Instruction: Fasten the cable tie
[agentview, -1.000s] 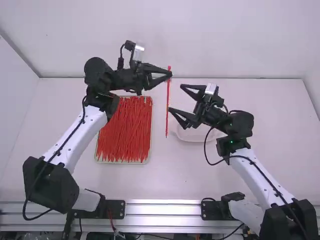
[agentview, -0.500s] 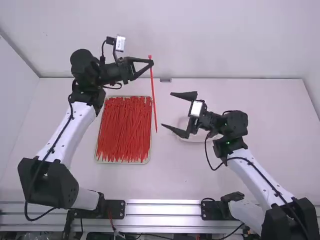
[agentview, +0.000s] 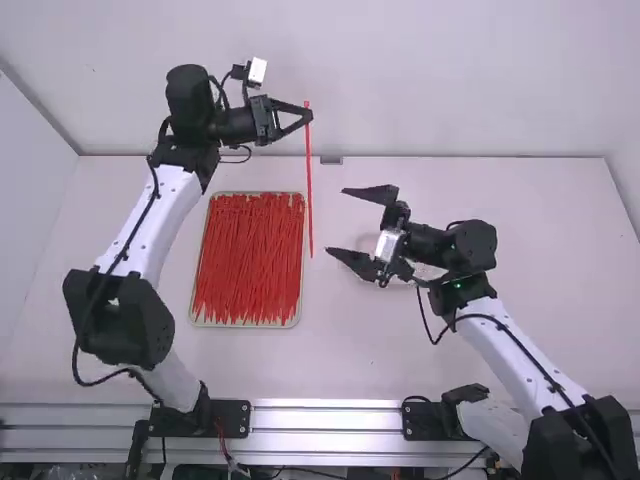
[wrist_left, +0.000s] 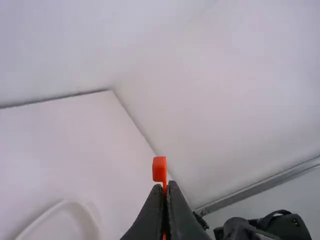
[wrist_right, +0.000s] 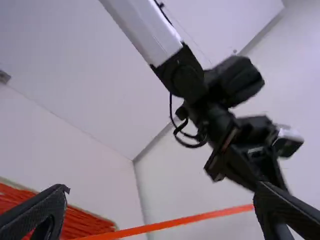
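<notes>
1. High view — left gripper (agentview: 298, 113) pinches a hanging red cable tie (agentview: 309, 190) by its head; right gripper (agentview: 338, 222) gapes beside it.
2. Left wrist view: fingers (wrist_left: 152, 216) clamp the tie.
3. Right wrist view: tie seemingly between spread fingers (wrist_right: 30, 212) — next, likely grasp its tail.

Red cable tie (agentview: 308, 180), white table (agentview: 560, 220), seemingly beige tray (agentview: 245, 325)
</notes>
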